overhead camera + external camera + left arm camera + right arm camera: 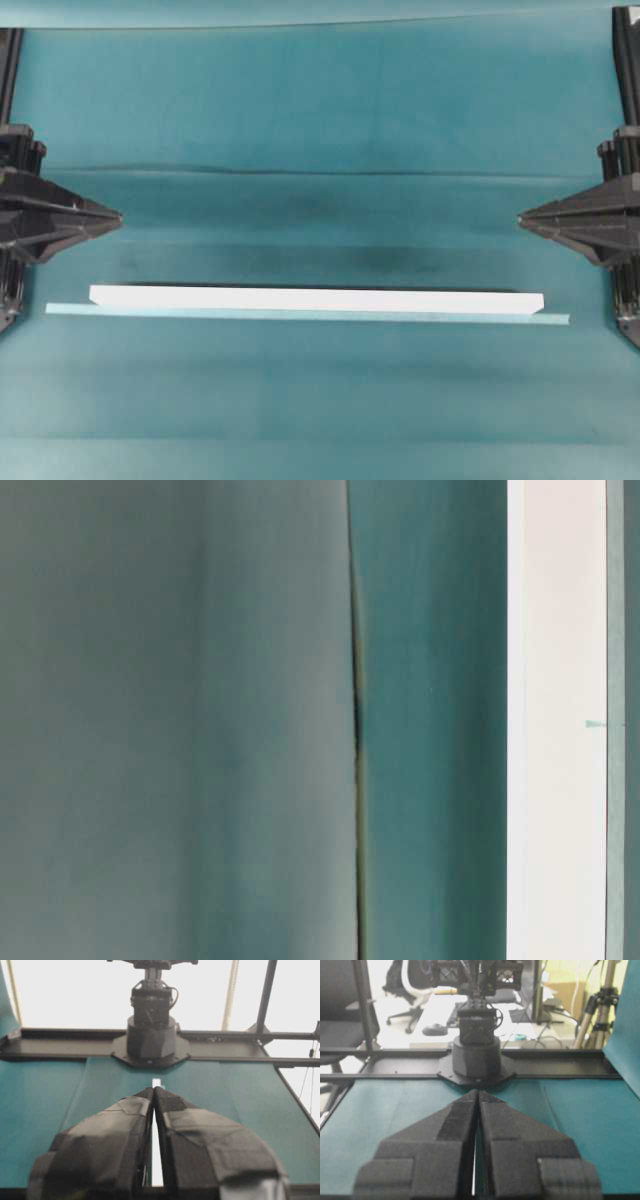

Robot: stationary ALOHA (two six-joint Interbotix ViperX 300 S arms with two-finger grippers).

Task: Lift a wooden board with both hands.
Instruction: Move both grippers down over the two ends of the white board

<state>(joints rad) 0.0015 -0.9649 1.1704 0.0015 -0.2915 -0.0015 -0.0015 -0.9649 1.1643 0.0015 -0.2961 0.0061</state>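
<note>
Nothing's started as far as I can see: the wooden board point(315, 299) lies flat on the teal cloth point(320, 120), nearer the camera than both gripper tips. The left gripper point(118, 216) and right gripper point(522, 218) sit pinched shut and empty at the sides, well apart from it, so the whole reach, grab and lift is probably still ahead.

Four cameras around the wooden board point(315, 298)

One looks straight down on the board from well above me; the table-level one sits very near it, turned so the board point(556, 720) runs upright at its right edge. Each of my wrist cameras looks level along its closed fingers toward my opposite arm's base, above the teal cloth point(40, 1110)
</note>
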